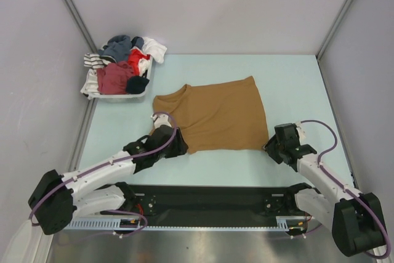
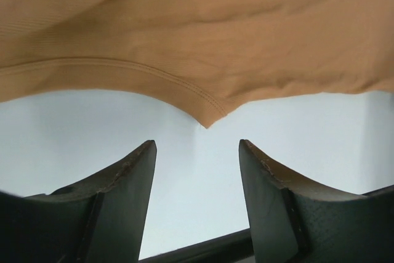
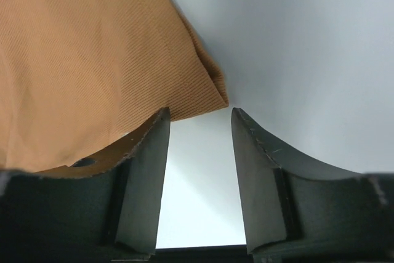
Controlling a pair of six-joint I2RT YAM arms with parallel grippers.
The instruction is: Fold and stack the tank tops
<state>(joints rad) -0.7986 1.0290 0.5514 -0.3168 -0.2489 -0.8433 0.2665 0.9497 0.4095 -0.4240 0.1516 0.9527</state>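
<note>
Left hand [image 1: 180, 146] open and empty at the near-left corner of the tan tank top [image 1: 215, 115], hem corner just ahead of its fingertips [image 2: 143, 155]. Off the top's far-left corner sits a white basket [image 1: 117, 98] of mixed clothes, dark red top [image 1: 114, 78] among them; the tan top itself lies flat mid-bench [image 1: 295, 84]. Right hand [image 1: 271, 147] open, nothing gripped, at the top's near-right corner, cloth edge beside one finger.

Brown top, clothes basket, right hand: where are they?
brown top [image 1: 218, 115]: top view, middle of the cloth.
clothes basket [image 1: 120, 98]: top view, its near white rim.
right hand [image 3: 200, 114]: right wrist view, midway between its open fingertips.
</note>
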